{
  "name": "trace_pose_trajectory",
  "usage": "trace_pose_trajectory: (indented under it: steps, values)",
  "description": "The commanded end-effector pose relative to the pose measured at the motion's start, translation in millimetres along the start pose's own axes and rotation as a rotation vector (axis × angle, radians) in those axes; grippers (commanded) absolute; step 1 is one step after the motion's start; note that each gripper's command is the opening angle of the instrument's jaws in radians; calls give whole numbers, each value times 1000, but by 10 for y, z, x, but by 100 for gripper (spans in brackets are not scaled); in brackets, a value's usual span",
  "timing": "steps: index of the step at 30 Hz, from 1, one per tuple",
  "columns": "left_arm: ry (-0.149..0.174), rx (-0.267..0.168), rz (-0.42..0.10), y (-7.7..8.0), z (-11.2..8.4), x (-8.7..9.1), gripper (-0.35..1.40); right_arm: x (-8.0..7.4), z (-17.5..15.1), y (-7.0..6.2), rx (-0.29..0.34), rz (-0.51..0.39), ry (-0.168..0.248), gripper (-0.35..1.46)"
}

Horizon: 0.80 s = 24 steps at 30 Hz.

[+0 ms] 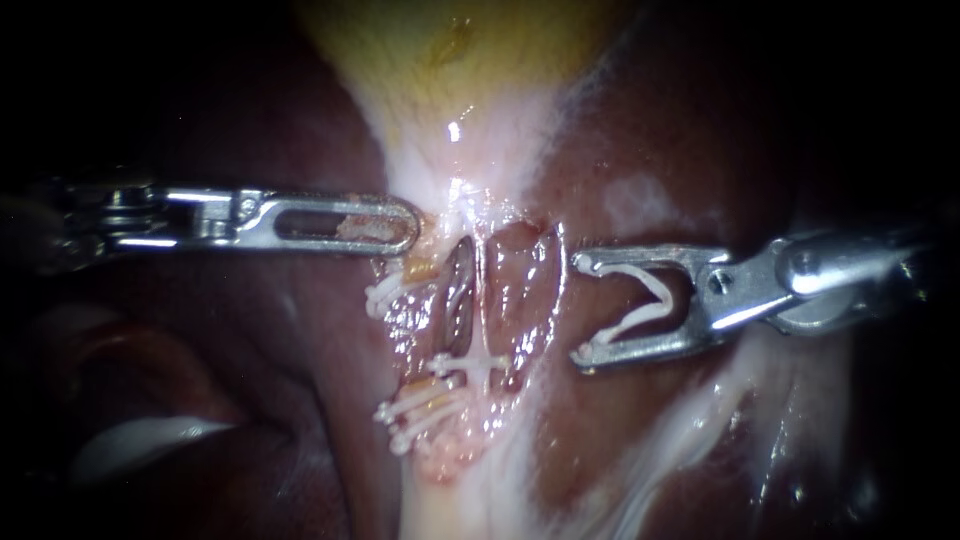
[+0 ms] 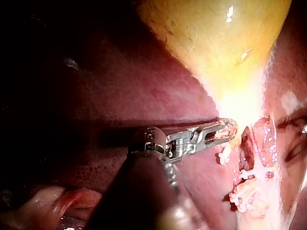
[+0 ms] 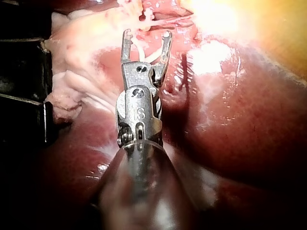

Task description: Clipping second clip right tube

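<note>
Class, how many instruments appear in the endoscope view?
2. The left instrument enters from the left, the right instrument from the right, holding a clip between its jaws.

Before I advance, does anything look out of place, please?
Nothing stands out. The loaded clip is held open in the right instrument's jaws, short of the right tube; its fitted clip lies squarely across.

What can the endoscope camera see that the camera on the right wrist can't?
Only the endoscope view shows the left instrument, coming in from the side opposite the right one. Only the right wrist view shows a dark object beside the right instrument; I cannot tell what it is. Both views show the right instrument's jaws holding an open white clip between them, with dark red liver around it.
</note>
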Motion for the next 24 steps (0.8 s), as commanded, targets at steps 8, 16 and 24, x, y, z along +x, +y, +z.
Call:
trace_pose_trajectory:
  steps: [8,16,24]
  values:
    - [-14,18,-11,-18,-23,-12,-35,1,1,-1,0,0,1,50]
    - [-54,48,-21,-49,-66,-30,-35,1,1,-1,0,0,1,50]
    - [-66,63,-24,-72,-82,-26,-35,2,4,-1,-1,1,0,50]
